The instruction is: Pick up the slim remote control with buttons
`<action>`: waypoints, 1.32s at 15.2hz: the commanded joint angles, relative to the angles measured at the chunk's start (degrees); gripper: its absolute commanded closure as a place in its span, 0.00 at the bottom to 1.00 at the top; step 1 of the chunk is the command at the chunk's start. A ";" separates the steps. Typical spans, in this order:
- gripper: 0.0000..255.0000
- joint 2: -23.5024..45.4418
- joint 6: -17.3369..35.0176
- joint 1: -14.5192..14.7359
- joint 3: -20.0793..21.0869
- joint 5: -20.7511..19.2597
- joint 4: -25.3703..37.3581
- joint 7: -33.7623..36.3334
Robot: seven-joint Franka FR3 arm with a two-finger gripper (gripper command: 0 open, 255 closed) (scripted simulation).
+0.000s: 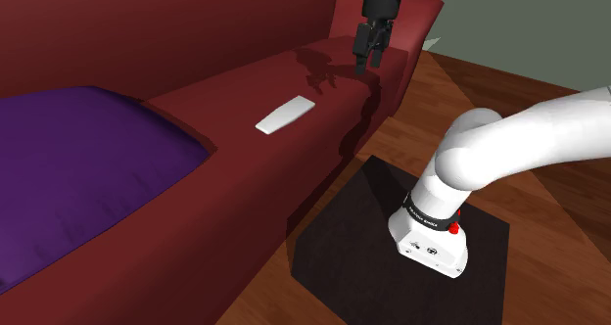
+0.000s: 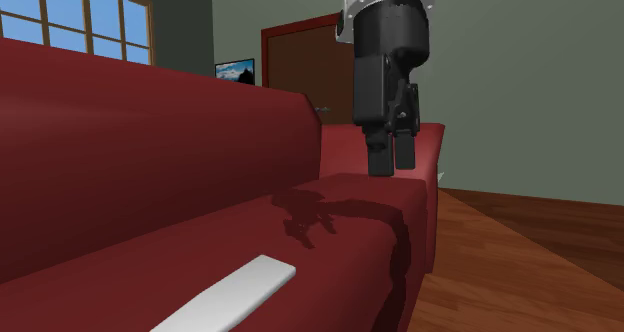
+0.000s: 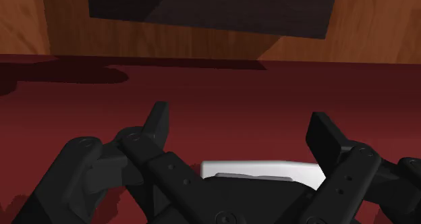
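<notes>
While the pincer [image 1: 367,64] hangs wide and empty, well apart from the flat white remote [image 1: 285,115], a skewed descent could shove it along the sofa [image 1: 211,103].

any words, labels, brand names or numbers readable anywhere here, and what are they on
The dark band on the white arm: pale lettering, too small to read.
The remote control: plain white, no readable marks.
Nothing else carries any text.
</notes>
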 commanded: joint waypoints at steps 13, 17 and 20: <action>0.00 8.50 22.23 -13.79 25.37 15.53 -4.56 58.82; 0.00 15.64 29.61 -20.96 33.86 15.92 -1.83 78.36; 0.00 20.16 33.36 -25.83 38.65 14.52 0.27 89.99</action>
